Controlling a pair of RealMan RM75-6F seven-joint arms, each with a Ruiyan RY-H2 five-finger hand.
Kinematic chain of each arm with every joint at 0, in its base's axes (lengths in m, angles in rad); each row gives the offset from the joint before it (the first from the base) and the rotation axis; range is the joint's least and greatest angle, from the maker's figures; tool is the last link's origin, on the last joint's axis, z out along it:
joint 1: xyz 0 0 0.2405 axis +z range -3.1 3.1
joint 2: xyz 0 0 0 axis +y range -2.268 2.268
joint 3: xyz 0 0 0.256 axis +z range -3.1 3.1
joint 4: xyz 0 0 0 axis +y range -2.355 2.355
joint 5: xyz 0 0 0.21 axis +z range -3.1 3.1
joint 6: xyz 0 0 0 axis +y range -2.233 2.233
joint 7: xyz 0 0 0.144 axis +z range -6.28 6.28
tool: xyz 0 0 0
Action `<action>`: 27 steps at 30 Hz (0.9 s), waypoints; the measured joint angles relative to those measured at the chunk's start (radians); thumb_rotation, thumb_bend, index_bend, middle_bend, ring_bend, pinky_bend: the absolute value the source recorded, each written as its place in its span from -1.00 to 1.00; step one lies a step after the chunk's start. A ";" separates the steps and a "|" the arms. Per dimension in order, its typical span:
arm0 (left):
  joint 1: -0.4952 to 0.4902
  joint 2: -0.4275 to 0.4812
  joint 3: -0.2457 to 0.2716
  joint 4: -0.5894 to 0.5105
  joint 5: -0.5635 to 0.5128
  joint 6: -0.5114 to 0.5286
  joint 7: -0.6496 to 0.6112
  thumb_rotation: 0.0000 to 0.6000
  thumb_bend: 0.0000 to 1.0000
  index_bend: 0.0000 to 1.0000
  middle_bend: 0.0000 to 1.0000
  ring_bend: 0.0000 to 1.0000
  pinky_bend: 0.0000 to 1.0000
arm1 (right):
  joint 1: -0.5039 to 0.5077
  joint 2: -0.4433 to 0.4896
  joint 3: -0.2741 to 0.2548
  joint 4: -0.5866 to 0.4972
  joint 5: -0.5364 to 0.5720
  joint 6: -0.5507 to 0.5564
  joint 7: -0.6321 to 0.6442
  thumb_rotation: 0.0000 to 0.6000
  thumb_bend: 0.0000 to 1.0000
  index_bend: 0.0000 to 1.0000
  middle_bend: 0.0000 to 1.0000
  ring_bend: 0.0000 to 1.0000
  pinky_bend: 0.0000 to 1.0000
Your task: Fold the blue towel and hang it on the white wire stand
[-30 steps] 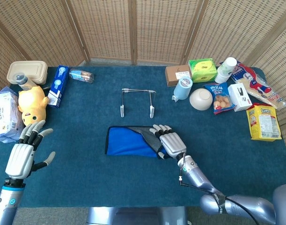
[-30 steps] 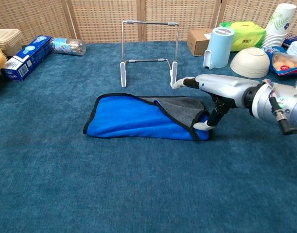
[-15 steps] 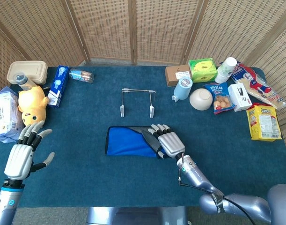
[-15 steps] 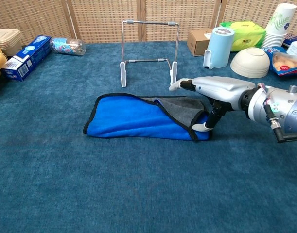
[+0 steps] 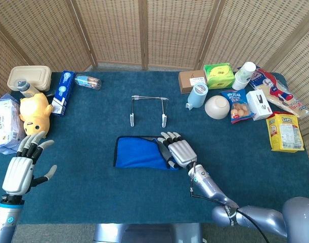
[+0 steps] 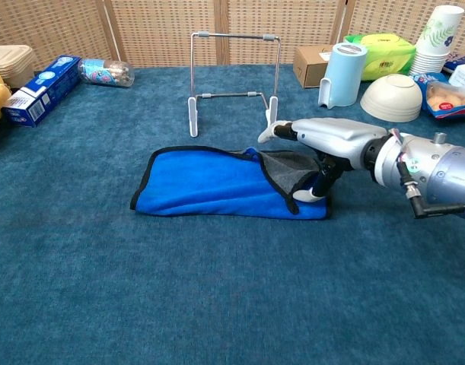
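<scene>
The blue towel [image 5: 135, 152] [image 6: 205, 183] lies flat on the table's middle, its right end turned up so the grey underside [image 6: 288, 167] shows. My right hand [image 5: 177, 150] [image 6: 329, 138] holds that turned-up end, fingers stretched over the flap and thumb tucked beneath it. Just behind the towel, the white wire stand [image 5: 148, 109] [image 6: 233, 75] stands upright with nothing on it. Low at the left edge of the head view, my left hand [image 5: 20, 171] hovers with fingers spread, far from the towel and holding nothing.
A yellow plush toy [image 5: 35, 112], blue box [image 5: 62, 92] and lidded container [image 5: 28, 77] line the left side. At the back right are a light blue jug [image 6: 342, 74], a bowl [image 6: 390, 96], cups [image 6: 437, 33] and snack packets [image 5: 284, 131].
My right hand has moved left with the grey flap, and less of the grey shows. My left hand has barely moved.
</scene>
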 measured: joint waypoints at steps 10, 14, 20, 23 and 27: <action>0.001 -0.003 0.000 0.005 0.001 -0.002 -0.004 1.00 -0.18 -0.58 -0.88 -1.00 -1.00 | 0.001 -0.016 0.018 0.027 0.008 0.017 0.006 1.00 -0.44 -0.69 -0.90 -1.00 -1.00; 0.002 -0.002 0.000 0.004 0.002 0.000 -0.004 1.00 -0.18 -0.58 -0.88 -1.00 -1.00 | -0.001 -0.020 0.024 0.040 0.012 0.026 0.010 1.00 -0.44 -0.70 -0.90 -1.00 -1.00; 0.004 0.000 0.000 0.001 0.005 0.003 -0.004 1.00 -0.18 -0.58 -0.88 -1.00 -1.00 | -0.008 -0.021 0.036 0.059 0.017 0.044 0.017 1.00 -0.44 -0.70 -0.90 -1.00 -1.00; 0.005 0.000 0.000 0.000 0.007 0.005 -0.003 1.00 -0.18 -0.58 -0.88 -1.00 -1.00 | -0.012 -0.020 0.042 0.064 0.017 0.056 0.020 1.00 -0.44 -0.70 -0.90 -1.00 -1.00; 0.005 0.000 0.000 -0.003 0.010 0.006 -0.002 1.00 -0.18 -0.58 -0.88 -1.00 -1.00 | -0.015 -0.018 0.050 0.077 0.018 0.067 0.020 1.00 -0.45 -0.71 -0.90 -1.00 -1.00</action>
